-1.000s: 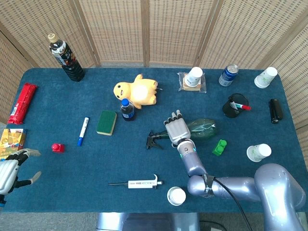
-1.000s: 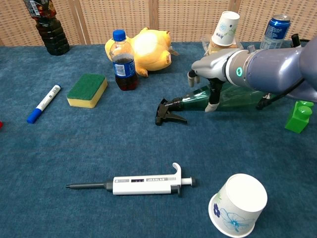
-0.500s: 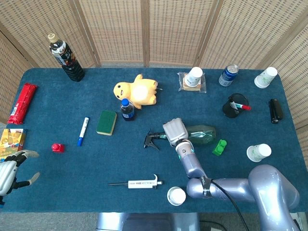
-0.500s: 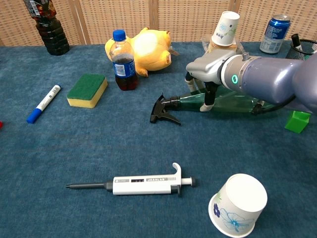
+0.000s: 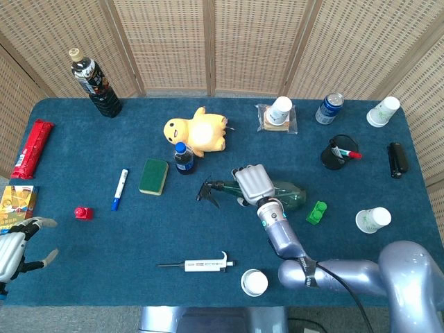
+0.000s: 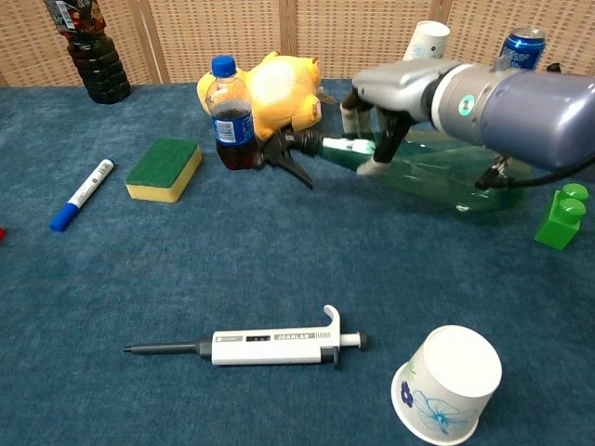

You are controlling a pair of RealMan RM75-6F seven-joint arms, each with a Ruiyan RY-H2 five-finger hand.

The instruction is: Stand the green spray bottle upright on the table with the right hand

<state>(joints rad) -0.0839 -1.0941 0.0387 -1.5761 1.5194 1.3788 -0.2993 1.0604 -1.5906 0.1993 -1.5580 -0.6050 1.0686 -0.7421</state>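
Note:
The green spray bottle [image 5: 290, 194] has a clear green body and a black trigger head [image 6: 289, 154]. It is tilted, head end raised off the table toward the left, base end low by the green block. My right hand [image 5: 252, 183] grips the bottle near its neck, fingers wrapped over the top [image 6: 398, 91]. My left hand [image 5: 15, 252] hovers off the table's front left corner, fingers apart, holding nothing. The chest view does not show it.
A small cola bottle [image 6: 231, 113] and a yellow plush toy [image 6: 279, 91] stand just behind the raised trigger head. A green block [image 6: 563, 216] sits right of the bottle's base. A pipette [image 6: 270, 347] and a paper cup [image 6: 446, 383] lie nearer, a sponge [image 6: 164, 168] to the left.
My right hand closed around the bottle's neck and lifted that end. The trigger head swung up and to the left, toward the cola bottle. The left hand stayed put.

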